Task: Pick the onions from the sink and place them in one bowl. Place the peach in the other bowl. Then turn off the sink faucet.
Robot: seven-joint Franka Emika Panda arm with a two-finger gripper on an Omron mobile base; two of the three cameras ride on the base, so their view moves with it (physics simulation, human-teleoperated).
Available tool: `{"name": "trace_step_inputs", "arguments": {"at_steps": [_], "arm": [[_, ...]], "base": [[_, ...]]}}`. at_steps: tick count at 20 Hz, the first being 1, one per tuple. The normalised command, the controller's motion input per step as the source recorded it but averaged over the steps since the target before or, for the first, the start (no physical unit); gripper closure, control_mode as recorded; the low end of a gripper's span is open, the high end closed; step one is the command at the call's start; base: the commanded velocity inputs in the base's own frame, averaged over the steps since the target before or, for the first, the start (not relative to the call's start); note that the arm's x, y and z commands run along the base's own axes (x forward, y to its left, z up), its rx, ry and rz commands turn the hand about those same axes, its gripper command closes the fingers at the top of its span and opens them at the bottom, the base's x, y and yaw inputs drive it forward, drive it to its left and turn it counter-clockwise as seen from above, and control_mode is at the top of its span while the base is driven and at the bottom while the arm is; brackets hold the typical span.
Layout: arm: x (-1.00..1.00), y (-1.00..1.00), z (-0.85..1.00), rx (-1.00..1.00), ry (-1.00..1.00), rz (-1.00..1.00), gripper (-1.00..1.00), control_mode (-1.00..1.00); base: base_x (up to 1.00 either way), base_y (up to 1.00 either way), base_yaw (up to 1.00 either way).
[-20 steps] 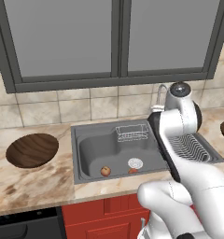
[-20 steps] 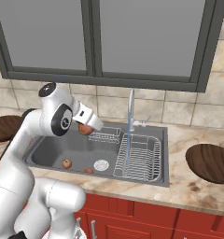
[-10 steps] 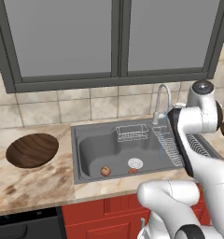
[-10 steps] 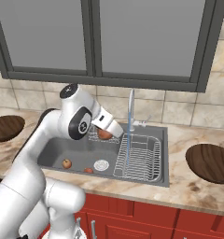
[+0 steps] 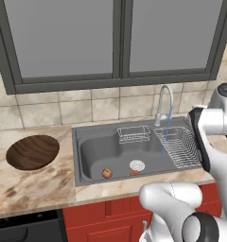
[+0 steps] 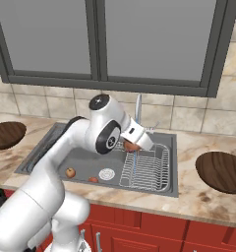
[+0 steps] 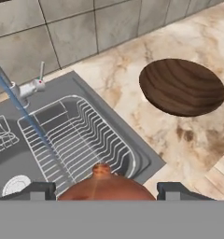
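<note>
From the hand view we see the gripper closed around a reddish-brown onion, whose rounded top and small stem nub rise between the two dark finger tips. In the right base view the same held onion shows as a reddish ball at the end of the white arm, hanging above the wire rack in the right part of the sink.

The hand view adds what the base views give less clearly: the dark wooden bowl on the right lies on the marble counter, well apart from the held onion, past the sink's rim. The faucet with its small lever stands at the left, and a blue stream of water falls from it onto the rack.

The left base view shows the sink floor: a small round orange fruit, the peach, left of the white drain, and a smaller red bulb, the second onion, just in front of the drain. It also shows the left bowl on the counter, well to the left of the sink.

Compared with half a second ago, we find the arm has swung further right; the held onion now sits over the rack rather than over the open basin.
</note>
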Motion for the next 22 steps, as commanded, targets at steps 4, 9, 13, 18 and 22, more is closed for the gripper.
{"name": "trace_step_inputs", "arguments": {"at_steps": [4, 9, 13, 18, 22], "arm": [[0.00, -0.64, -0.15, 0.06, 0.00, 0.00, 1.00, -1.00], [0.00, -0.75, -0.06, 0.11, 0.00, 0.00, 1.00, -1.00], [0.05, -0.72, 0.00, 0.13, 0.00, 0.00, 1.00, -1.00], [0.24, -0.46, -0.03, 0.10, 0.00, 0.00, 1.00, -1.00], [0.14, -0.33, -0.22, 0.10, 0.00, -0.01, 1.00, -1.00]], "base": [[0.00, 0.00, 0.00], [0.00, 0.00, 0.00], [0.00, 0.00, 0.00], [0.00, 0.00, 0.00], [0.00, 0.00, 0.00]]}}
